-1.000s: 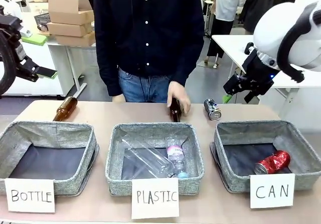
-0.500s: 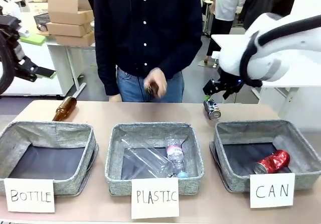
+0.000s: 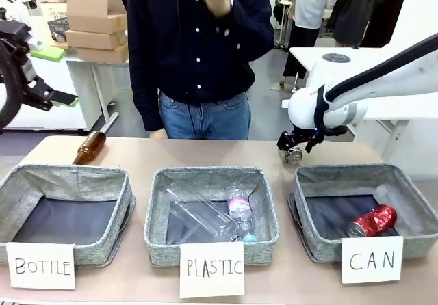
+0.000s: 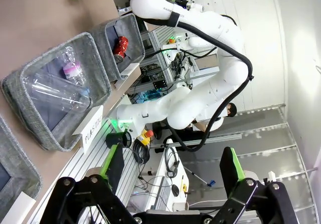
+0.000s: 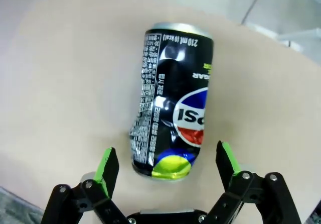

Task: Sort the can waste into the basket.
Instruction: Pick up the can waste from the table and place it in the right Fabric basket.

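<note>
Right hand lowered astride dark can, wide; can part-hidden frontally; left hand wide.

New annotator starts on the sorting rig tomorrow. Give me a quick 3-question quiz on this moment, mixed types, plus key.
1. True or false: the red can lies inside the CAN basket.
2. Pick one. The right gripper is:
A) shut on the dark can
B) open, fingers either side of the dark can, which lies on the table
C) open above the PLASTIC basket
3. Fill in: the brown bottle lies on the table behind the left-end basket, whose card reads ____.

Key: 1 true; 2 B; 3 BOTTLE
</note>
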